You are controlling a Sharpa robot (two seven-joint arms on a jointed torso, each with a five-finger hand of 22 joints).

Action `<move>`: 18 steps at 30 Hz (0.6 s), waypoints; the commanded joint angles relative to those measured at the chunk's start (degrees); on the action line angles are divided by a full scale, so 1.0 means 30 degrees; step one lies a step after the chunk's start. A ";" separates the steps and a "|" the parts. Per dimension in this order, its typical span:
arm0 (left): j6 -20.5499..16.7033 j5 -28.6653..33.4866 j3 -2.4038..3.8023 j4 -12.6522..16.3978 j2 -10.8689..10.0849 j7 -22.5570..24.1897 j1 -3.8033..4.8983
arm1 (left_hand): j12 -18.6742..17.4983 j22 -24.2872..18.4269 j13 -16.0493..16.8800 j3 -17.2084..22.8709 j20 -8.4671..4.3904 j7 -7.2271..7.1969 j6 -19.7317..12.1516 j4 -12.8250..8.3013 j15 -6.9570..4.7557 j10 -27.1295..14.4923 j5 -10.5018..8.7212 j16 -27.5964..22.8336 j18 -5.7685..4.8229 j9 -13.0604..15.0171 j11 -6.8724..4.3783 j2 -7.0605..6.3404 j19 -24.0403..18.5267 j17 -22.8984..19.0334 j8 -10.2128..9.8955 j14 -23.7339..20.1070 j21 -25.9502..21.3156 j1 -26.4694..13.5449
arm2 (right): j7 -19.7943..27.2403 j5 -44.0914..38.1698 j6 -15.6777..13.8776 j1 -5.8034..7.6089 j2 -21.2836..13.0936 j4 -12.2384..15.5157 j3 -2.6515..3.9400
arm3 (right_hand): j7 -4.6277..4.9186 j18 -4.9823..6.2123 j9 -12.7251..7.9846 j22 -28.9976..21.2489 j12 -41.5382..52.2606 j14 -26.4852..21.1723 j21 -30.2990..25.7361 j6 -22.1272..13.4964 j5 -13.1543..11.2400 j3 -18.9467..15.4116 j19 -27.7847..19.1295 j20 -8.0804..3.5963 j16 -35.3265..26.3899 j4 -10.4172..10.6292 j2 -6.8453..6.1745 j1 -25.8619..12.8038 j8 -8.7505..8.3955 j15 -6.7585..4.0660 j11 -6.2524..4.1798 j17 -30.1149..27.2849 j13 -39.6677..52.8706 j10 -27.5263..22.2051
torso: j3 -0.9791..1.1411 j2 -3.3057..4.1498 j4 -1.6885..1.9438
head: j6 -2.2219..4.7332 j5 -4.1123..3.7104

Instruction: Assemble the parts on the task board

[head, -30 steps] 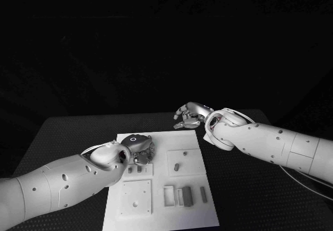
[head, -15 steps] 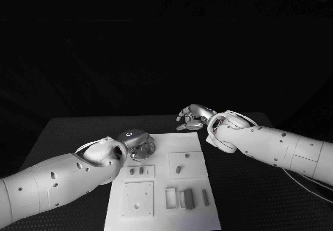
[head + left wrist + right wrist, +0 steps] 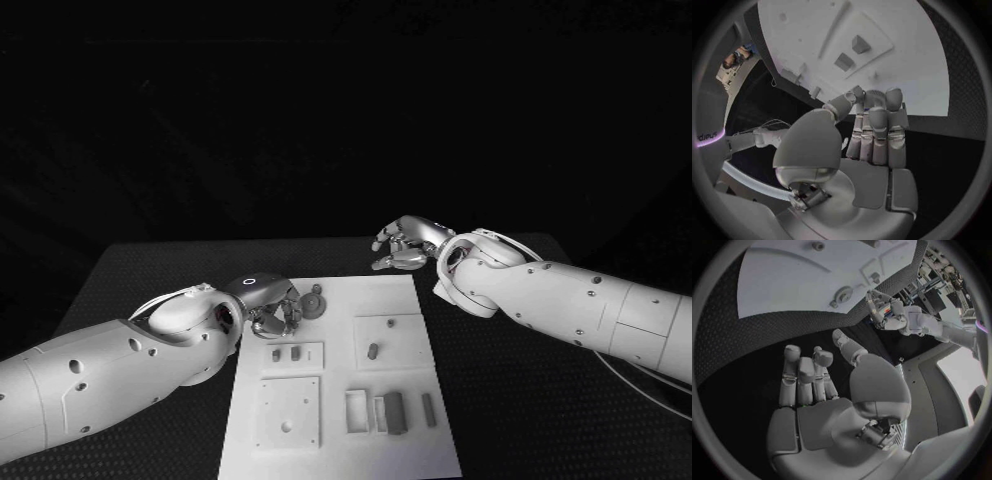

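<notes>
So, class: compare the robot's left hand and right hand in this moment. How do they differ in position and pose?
1. The left hand is over the task board's far left corner; the right hand is beyond the board's far edge, over the black table.
2. In the wrist views, the left hand's fingers lie close together, while the right hand's fingers are slightly more apart.
Shared: both are silver, on white arms, and neither plainly holds anything.

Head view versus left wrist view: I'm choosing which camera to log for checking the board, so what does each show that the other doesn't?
Head view alone: the whole task board, its row of upright parts near the robot, and the right hand hovering past the board's far edge, holding nothing.
Left wrist view alone: the left hand's palm and fingers from behind, fingertips curled at the board's edge.
Both: the left hand over the board's far left corner, and two small parts standing on a raised square.
</notes>
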 commanded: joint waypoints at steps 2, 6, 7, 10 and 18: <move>0.1028 -0.0582 -0.0006 -0.0115 0.0008 -0.0158 0.0018 | 0.0020 0.0414 0.0036 0.0101 -0.0066 0.0015 0.0186 -0.0041 -0.0017 0.0102 0.0044 0.0040 0.1324 0.0037 -0.0002 0.0146 0.0074 0.0032 0.0074 0.0176 0.0129 -0.0018 | 0.0130 -0.0036 0.0210 0.0000 0.0010 -0.0050 0.0011 | 0.0135 0.0289 -0.0011 0.0308 -0.0028 0.0078 -0.0116 0.0034 0.0116 0.0088 0.0142 0.0019 -0.0030 0.0025 0.0006 -0.0216 -0.0089 0.0012 -0.0020 -0.0024 -0.0029 0.0106 | -0.0042 -0.0012 0.0029 | 0.0026 0.0085; 0.1094 -0.0725 -0.0020 -0.0334 -0.0022 -0.0202 0.0016 | 0.0016 0.0415 0.0040 0.0100 -0.0070 0.0011 0.0193 -0.0043 -0.0018 0.0110 0.0044 0.0040 0.1322 0.0040 -0.0004 0.0144 0.0075 0.0034 0.0078 0.0179 0.0131 -0.0011 | 0.0158 -0.0035 0.0254 0.0000 0.0010 -0.0045 0.0011 | 0.0135 0.0289 -0.0010 0.0309 -0.0027 0.0079 -0.0116 0.0036 0.0116 0.0092 0.0144 0.0018 -0.0030 0.0025 0.0011 -0.0215 -0.0089 0.0012 -0.0020 -0.0025 -0.0030 0.0106 | -0.0047 -0.0015 0.0039 | -0.0030 0.0118; 0.1158 -0.0776 -0.0022 -0.0417 -0.0013 -0.0202 0.0014 | 0.0015 0.0415 0.0042 0.0099 -0.0071 0.0010 0.0195 -0.0043 -0.0019 0.0112 0.0044 0.0040 0.1322 0.0040 -0.0005 0.0143 0.0075 0.0035 0.0079 0.0180 0.0131 -0.0009 | 0.0163 -0.0027 0.0243 0.0000 0.0010 -0.0048 0.0011 | 0.0134 0.0289 -0.0010 0.0309 -0.0027 0.0079 -0.0116 0.0036 0.0116 0.0093 0.0144 0.0018 -0.0030 0.0025 0.0011 -0.0215 -0.0090 0.0012 -0.0020 -0.0025 -0.0030 0.0107 | -0.0045 -0.0008 0.0026 | -0.0030 0.0128; 0.1197 -0.0831 -0.0022 -0.0574 -0.0011 -0.0217 0.0010 | 0.0010 0.0416 0.0048 0.0096 -0.0078 0.0003 0.0208 -0.0048 -0.0022 0.0125 0.0044 0.0040 0.1320 0.0045 -0.0008 0.0128 0.0078 0.0038 0.0085 0.0187 0.0134 0.0005 | 0.0171 -0.0022 0.0241 0.0000 0.0013 -0.0065 0.0011 | 0.0135 0.0289 -0.0010 0.0309 -0.0027 0.0079 -0.0117 0.0035 0.0116 0.0094 0.0144 0.0018 -0.0030 0.0025 0.0012 -0.0216 -0.0091 0.0012 -0.0020 -0.0025 -0.0031 0.0106 | -0.0050 0.0008 0.0003 | 0.0002 0.0120; 0.1305 -0.1067 -0.0066 -0.1039 0.0216 -0.0220 0.0001 | 0.0003 0.0417 0.0055 0.0098 -0.0084 -0.0003 0.0218 -0.0045 -0.0026 0.0138 0.0045 0.0039 0.1317 0.0048 -0.0013 0.0126 0.0082 0.0041 0.0090 0.0193 0.0137 0.0021 | 0.0191 0.0022 0.0245 0.0000 0.0028 -0.0056 0.0011 | 0.0135 0.0289 -0.0010 0.0309 -0.0027 0.0078 -0.0118 0.0033 0.0116 0.0098 0.0144 0.0017 -0.0030 0.0024 0.0015 -0.0218 -0.0093 0.0011 -0.0020 -0.0026 -0.0032 0.0106 | -0.0022 0.0019 0.0002 | -0.0022 0.0115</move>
